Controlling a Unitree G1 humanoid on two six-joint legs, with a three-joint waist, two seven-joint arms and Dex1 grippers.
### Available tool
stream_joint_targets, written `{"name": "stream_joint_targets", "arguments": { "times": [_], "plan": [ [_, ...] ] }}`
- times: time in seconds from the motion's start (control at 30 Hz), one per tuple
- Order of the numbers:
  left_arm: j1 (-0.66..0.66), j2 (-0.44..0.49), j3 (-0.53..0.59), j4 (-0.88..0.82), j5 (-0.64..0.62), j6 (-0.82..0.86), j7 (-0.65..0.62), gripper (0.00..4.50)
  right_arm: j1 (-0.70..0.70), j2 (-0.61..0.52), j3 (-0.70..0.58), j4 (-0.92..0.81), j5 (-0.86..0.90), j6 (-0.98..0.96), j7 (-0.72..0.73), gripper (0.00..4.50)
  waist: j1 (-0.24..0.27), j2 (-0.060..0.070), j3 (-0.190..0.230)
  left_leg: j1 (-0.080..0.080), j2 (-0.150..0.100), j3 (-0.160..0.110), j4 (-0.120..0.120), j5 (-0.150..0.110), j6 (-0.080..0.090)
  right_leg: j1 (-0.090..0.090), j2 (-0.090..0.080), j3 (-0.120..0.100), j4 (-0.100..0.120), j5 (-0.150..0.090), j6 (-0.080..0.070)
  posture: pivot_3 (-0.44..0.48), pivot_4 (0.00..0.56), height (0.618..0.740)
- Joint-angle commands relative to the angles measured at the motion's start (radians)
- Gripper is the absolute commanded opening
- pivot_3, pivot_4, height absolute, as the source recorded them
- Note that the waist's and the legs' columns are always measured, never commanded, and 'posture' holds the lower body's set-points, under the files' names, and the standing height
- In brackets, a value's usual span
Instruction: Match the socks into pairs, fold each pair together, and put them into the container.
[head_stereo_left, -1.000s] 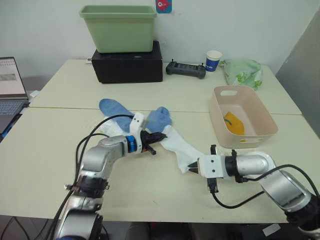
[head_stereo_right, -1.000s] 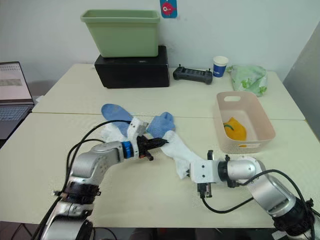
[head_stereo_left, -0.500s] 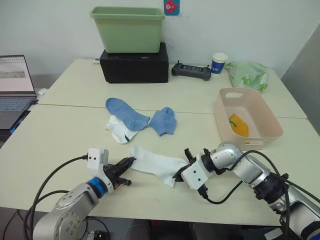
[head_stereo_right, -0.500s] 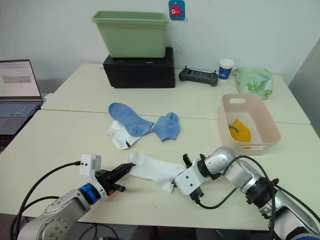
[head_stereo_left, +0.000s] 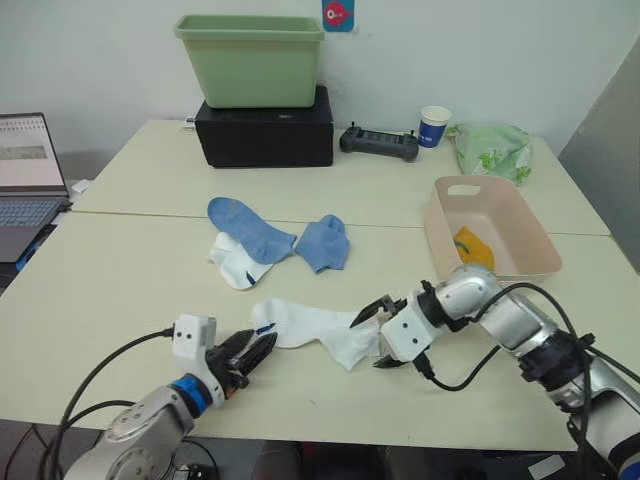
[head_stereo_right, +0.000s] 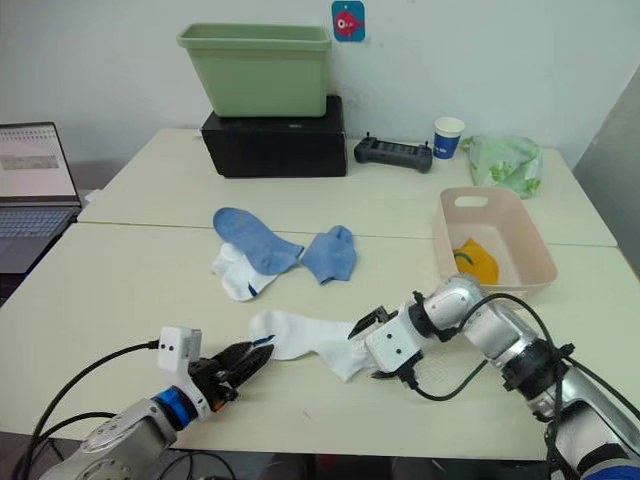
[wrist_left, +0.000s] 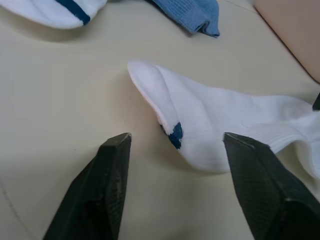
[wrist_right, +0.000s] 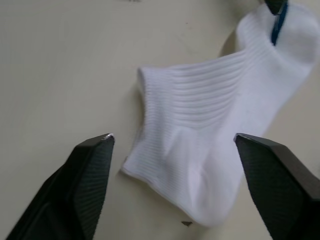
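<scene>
Cream table (head_stereo_left: 120, 270), two tops butted together, wall behind.

Green tub (head_stereo_left: 249, 57) on black box (head_stereo_left: 265, 126), far edge.

Container (head_stereo_left: 520, 262), pink, robot's right; one yellow sock (head_stereo_left: 470, 246) inside.

Blue socks (head_stereo_left: 248, 226) (head_stereo_left: 322, 242), mid-table, apart; the left one overlaps a white sock (head_stereo_left: 236, 264).

Second white sock (head_stereo_left: 315, 328), flat near the front edge, between both grippers, free of both.

Right gripper (head_stereo_left: 378, 334): wide open, astride the cuff end.

Left gripper (head_stereo_left: 257, 350): spread open, tips just short of the toe end.

Risks, judged:
- Its mate lies under a blue sock; lifting it may drag the blue along.
- A shallow pinch at the cuff may catch one layer only, so the sock would bunch instead of folding square.
</scene>
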Motion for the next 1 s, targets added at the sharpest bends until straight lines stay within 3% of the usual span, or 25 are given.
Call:
{"name": "stream_joint_targets", "arguments": {
  "times": [0.03, 0.07, 0.17, 0.27, 0.4, 0.53, 0.7, 0.87, 1.0],
  "plan": [
    [-0.013, 0.097, 0.111, -0.030, -0.068, -0.018, -0.069, 4.23, 0.005, 0.003, -0.080, -0.188, 0.105, 0.216, -0.016, 4.50, -0.001, 0.000, 0.000, 0.000, 0.000, 0.000, -0.001, 0.000, 0.000, 0.000, 0.000, 0.000, 0.000, -0.001, -0.001, 0.000, 0.150, 0.730],
    [-0.019, 0.140, 0.136, -0.014, -0.076, -0.024, -0.103, 4.47, 0.011, 0.008, -0.095, -0.224, 0.118, 0.267, -0.034, 4.50, -0.001, 0.000, 0.000, 0.000, 0.001, 0.000, -0.001, 0.000, 0.000, 0.000, 0.000, 0.000, 0.001, -0.002, 0.000, 0.000, 0.150, 0.730],
    [-0.036, 0.301, 0.154, 0.051, -0.024, -0.118, -0.279, 4.47, 0.045, 0.025, -0.135, -0.306, 0.117, 0.399, -0.118, 4.50, -0.001, 0.000, 0.000, 0.001, 0.001, -0.001, -0.002, 0.000, 0.000, -0.001, 0.000, 0.000, 0.001, -0.003, -0.002, 0.000, 0.150, 0.730],
    [-0.071, 0.457, 0.068, 0.148, 0.121, -0.354, -0.495, 4.47, 0.092, 0.063, -0.172, -0.378, 0.087, 0.529, -0.247, 4.50, 0.003, 0.001, 0.000, 0.000, 0.000, 0.000, -0.003, 0.000, 0.000, -0.002, 0.000, -0.001, 0.000, -0.003, -0.002, 0.000, 0.150, 0.730],
    [-0.140, 0.557, -0.087, 0.329, 0.301, -0.699, -0.710, 4.47, 0.147, 0.074, -0.195, -0.482, 0.133, 0.720, -0.315, 4.50, 0.003, 0.002, 0.001, 0.000, -0.001, 0.006, -0.004, 0.000, -0.001, -0.004, -0.002, 0.003, -0.001, -0.006, -0.007, 0.000, 0.150, 0.730],
    [-0.330, 0.535, -0.217, 0.569, 0.423, -0.947, -0.767, 4.47, 0.238, 0.027, -0.226, -0.619, 0.216, 0.813, -0.307, 4.50, 0.006, 0.001, 0.001, -0.001, 0.000, 0.008, -0.007, 0.000, -0.001, -0.007, -0.001, 0.003, -0.001, -0.003, -0.002, 0.000, 0.150, 0.730],
    [-0.502, 0.479, -0.341, 0.799, 0.520, -1.166, -0.807, 4.47, 0.384, -0.103, -0.240, -0.679, 0.196, 0.647, -0.269, 4.50, 0.002, 0.001, 0.001, -0.008, 0.001, 0.008, -0.007, 0.000, 0.000, -0.013, 0.000, 0.003, 0.000, -0.003, -0.001, 0.000, 0.150, 0.730],
    [-0.554, 0.435, -0.383, 0.882, 0.532, -1.241, -0.807, 4.47, 0.436, -0.133, -0.201, -0.614, 0.091, 0.455, -0.312, 4.50, -0.011, 0.001, 0.001, -0.009, 0.002, 0.008, -0.007, 0.000, 0.000, -0.016, 0.001, 0.003, 0.001, -0.003, 0.000, 0.000, 0.150, 0.730],
    [-0.568, 0.433, -0.404, 0.921, 0.548, -1.292, -0.811, 3.26, 0.453, -0.080, -0.074, -0.430, -0.127, 0.121, -0.417, 4.50, -0.010, 0.001, 0.000, -0.008, 0.001, 0.007, -0.006, 0.000, 0.000, -0.015, 0.001, 0.003, 0.001, -0.002, 0.000, 0.000, 0.150, 0.730]
  ]
}}
